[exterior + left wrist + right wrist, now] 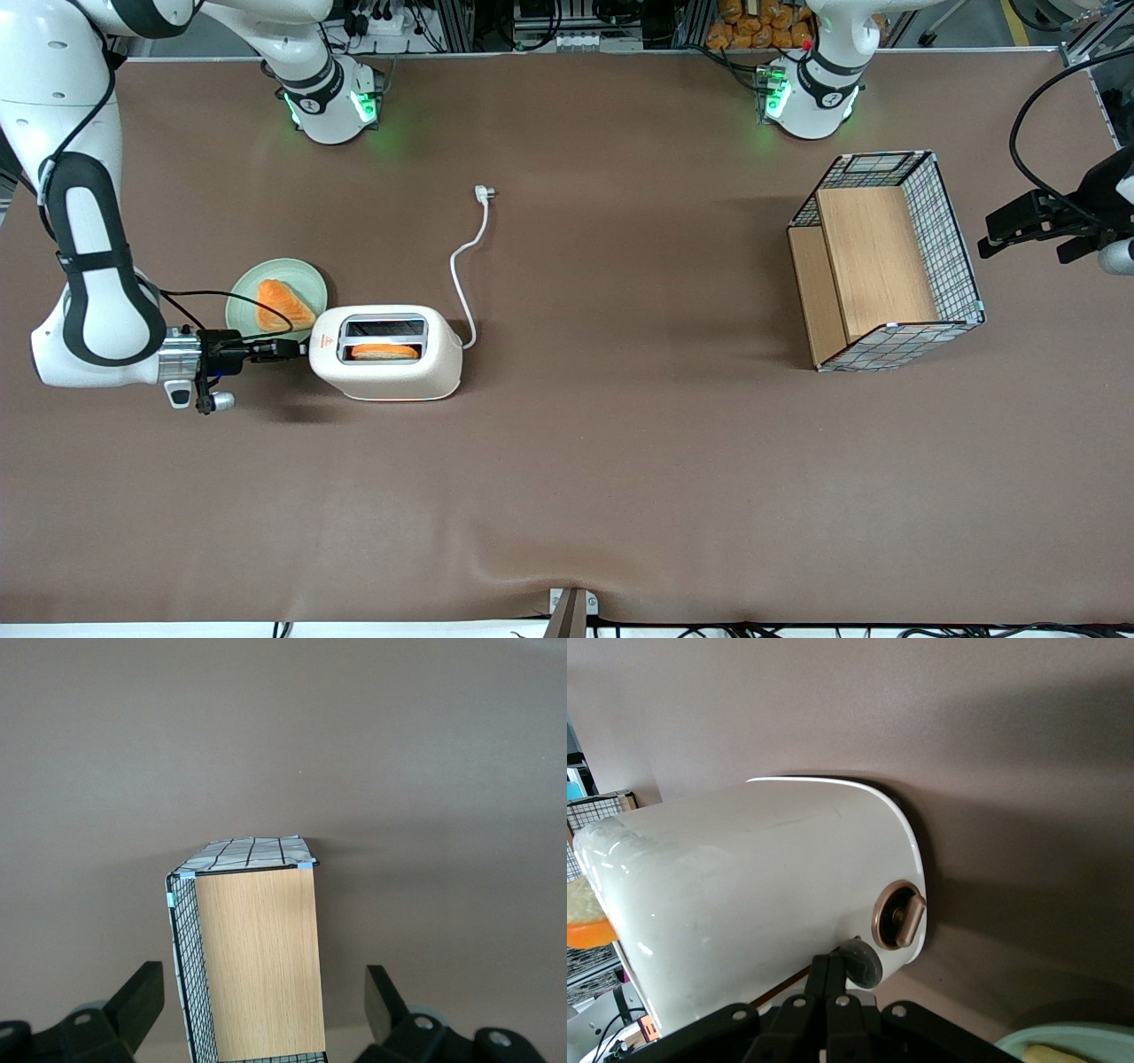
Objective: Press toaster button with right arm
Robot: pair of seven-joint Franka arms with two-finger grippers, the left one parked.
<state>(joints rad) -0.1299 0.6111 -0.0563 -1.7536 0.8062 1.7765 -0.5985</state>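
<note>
Toaster (387,352) standing on the bench (620,461), beside a green plate (276,297), long axis running toward the parked arm's end. Gripper (288,348) tilted down at its end face, jaws pressed together, tips against the dark lever (860,962).

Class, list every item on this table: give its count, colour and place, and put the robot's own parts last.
toaster: one, cream-white, toward the working arm's end of the table.
toast slice: one, orange, in the toaster slot nearer the front camera.
cord: one, white, running from the toaster to a plug lying on the table.
plate: one, pale green, beside the toaster, holding one orange bread piece.
wire basket: one, black mesh with wooden panels, toward the parked arm's end.
right arm: one, white with black bands.
gripper: one, black, shut, at the toaster's end by its lever.
</note>
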